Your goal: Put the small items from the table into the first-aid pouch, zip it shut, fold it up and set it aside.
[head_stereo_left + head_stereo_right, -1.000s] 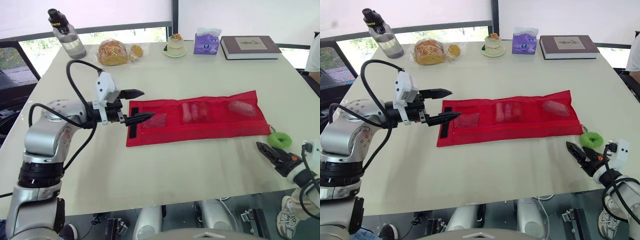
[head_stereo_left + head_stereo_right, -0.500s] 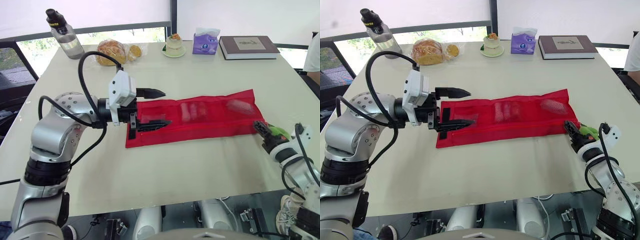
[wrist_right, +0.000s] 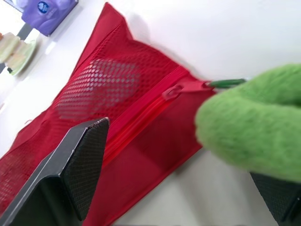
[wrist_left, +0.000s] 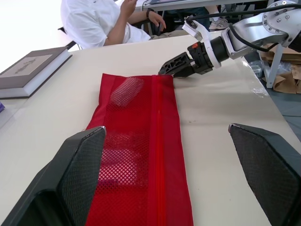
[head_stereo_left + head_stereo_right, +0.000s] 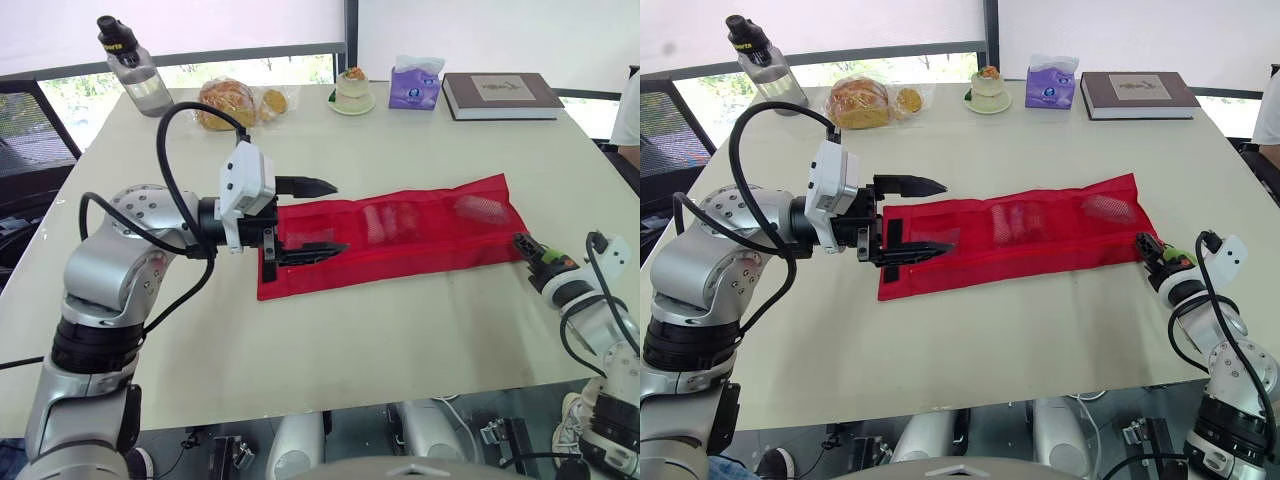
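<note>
A long red mesh pouch lies flat across the middle of the table, with pale small items showing through its pockets. My left gripper hovers open over the pouch's left end, one finger above the far edge and one above the near edge. At the pouch's right end is my right gripper. The fuzzy green zipper pull sits between its spread fingers, close to one of them. A thin green cord joins the pull to the zipper slider at that end of the pouch.
Along the far edge stand a water bottle, bagged bread, a small cake on a plate, a purple tissue pack and a book. A person in white sits beyond the table's right end.
My left gripper has moved right, over the pouch's left end. My right gripper has moved the short way from beside the green pull to the pull, which has shifted slightly toward the pouch.
</note>
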You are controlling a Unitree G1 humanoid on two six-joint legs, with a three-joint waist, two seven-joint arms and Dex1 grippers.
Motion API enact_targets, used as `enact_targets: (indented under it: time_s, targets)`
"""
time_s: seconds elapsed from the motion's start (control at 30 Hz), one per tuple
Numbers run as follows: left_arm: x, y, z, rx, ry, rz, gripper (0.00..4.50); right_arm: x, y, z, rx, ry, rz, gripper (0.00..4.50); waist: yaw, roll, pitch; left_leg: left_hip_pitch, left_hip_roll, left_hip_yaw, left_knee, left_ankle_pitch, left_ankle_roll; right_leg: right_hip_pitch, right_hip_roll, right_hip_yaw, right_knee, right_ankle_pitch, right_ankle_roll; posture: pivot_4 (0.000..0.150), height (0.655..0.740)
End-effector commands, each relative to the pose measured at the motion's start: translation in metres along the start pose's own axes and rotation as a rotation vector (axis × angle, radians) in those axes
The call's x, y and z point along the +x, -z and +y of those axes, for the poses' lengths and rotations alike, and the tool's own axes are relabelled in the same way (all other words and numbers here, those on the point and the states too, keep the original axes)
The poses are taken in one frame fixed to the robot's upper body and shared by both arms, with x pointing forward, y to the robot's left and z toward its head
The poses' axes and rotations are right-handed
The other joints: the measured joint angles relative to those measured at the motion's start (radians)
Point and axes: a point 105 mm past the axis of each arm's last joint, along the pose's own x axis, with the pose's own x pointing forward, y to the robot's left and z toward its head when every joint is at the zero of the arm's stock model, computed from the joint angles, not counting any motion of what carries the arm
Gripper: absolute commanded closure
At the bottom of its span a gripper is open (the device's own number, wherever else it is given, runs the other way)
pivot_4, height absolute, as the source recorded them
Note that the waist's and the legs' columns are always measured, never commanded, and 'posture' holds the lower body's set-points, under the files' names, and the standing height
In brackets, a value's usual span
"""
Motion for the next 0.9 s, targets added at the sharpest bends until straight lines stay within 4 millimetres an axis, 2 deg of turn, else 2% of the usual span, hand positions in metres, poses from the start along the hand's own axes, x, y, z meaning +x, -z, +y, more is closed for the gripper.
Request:
enact_targets:
  time_s: [0.03, 0.17, 0.5, 0.67, 0.87, 0.9]
  targets:
    - [0.002, -0.011, -0.003, 0.056, 0.014, -0.025, 0.04, -0.001, -0.016, -0.004, -0.04, 0.004, -0.046, 0.0, 0.0, 0.0, 0.0, 0.0, 0.0, 0.0, 0.0, 0.0, 0.0, 0.0, 0.0, 0.0, 0.0, 0.0, 0.0, 0.15, 0.74]
    - [0.003, -0.012, -0.002, 0.057, 0.013, -0.033, 0.04, 0.002, -0.02, -0.006, -0.049, -0.018, -0.034, 0.0, 0.0, 0.0, 0.0, 0.0, 0.0, 0.0, 0.0, 0.0, 0.0, 0.0, 0.0, 0.0, 0.0, 0.0, 0.0, 0.15, 0.74]
    - [0.008, -0.013, -0.003, 0.055, 0.041, -0.05, 0.04, 0.019, 0.002, 0.011, -0.085, -0.234, 0.132, 0.0, -0.005, 0.0, 0.0, 0.0, 0.001, 0.001, 0.0, 0.0, 0.0, 0.0, 0.001, 0.001, 0.0, 0.0, 0.0, 0.15, 0.74]
    - [0.007, -0.015, -0.004, 0.053, 0.05, -0.051, 0.04, 0.015, 0.015, 0.021, -0.053, -0.368, 0.236, 0.0, -0.005, 0.0, 0.0, 0.0, 0.001, 0.001, 0.0, 0.0, 0.0, 0.0, 0.002, 0.001, 0.0, 0.0, 0.0, 0.15, 0.74]
    - [0.005, -0.017, -0.012, 0.026, 0.091, -0.076, 0.04, 0.013, 0.02, 0.021, -0.047, -0.401, 0.256, 0.0, -0.01, 0.0, 0.0, 0.001, 0.002, 0.001, 0.0, 0.0, 0.0, 0.0, 0.003, 0.001, 0.0, 0.0, 0.001, 0.15, 0.74]
    - [0.004, -0.02, -0.013, 0.017, 0.101, -0.092, 0.01, 0.013, 0.02, 0.021, -0.045, -0.401, 0.253, 0.25, -0.011, 0.0, 0.0, 0.001, 0.002, 0.001, 0.0, 0.0, 0.0, 0.0, 0.003, 0.001, 0.0, 0.0, 0.001, 0.15, 0.74]
